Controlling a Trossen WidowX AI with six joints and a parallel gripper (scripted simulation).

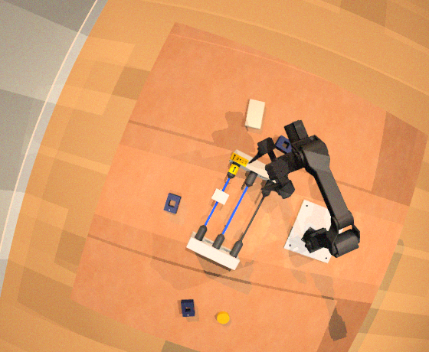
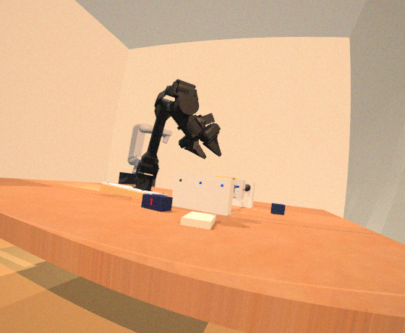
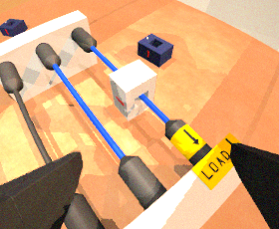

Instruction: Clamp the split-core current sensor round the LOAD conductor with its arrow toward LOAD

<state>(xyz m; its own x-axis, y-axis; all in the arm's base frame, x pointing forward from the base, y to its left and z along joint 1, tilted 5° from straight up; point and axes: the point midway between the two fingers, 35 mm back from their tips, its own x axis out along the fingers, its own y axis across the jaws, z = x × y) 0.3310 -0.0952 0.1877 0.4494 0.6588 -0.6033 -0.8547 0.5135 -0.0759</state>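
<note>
The white sensor (image 1: 220,197) (image 3: 134,82) sits round the blue LOAD conductor (image 1: 211,213) (image 3: 156,110), between the two end blocks. It looks closed, with no gap showing; whether it is latched cannot be told. A small red mark shows on its side in the wrist view, too small to read its direction surely. The yellow LOAD marker (image 1: 240,159) (image 3: 213,170) is on the end block beside the yellow arrow sleeve (image 1: 234,169) (image 3: 186,140). My gripper (image 1: 257,177) (image 2: 212,156) (image 3: 156,148) is open and empty, above the LOAD-end block and apart from the sensor.
A second blue conductor (image 1: 234,208) (image 3: 89,112) and a dark one (image 1: 252,218) (image 3: 31,126) run alongside. Navy blocks (image 1: 177,198) (image 1: 188,314) (image 1: 280,140) (image 2: 278,209) stand around the fixture. A cream block (image 1: 255,114) (image 2: 198,219) and a yellow disc (image 1: 223,317) lie on the table.
</note>
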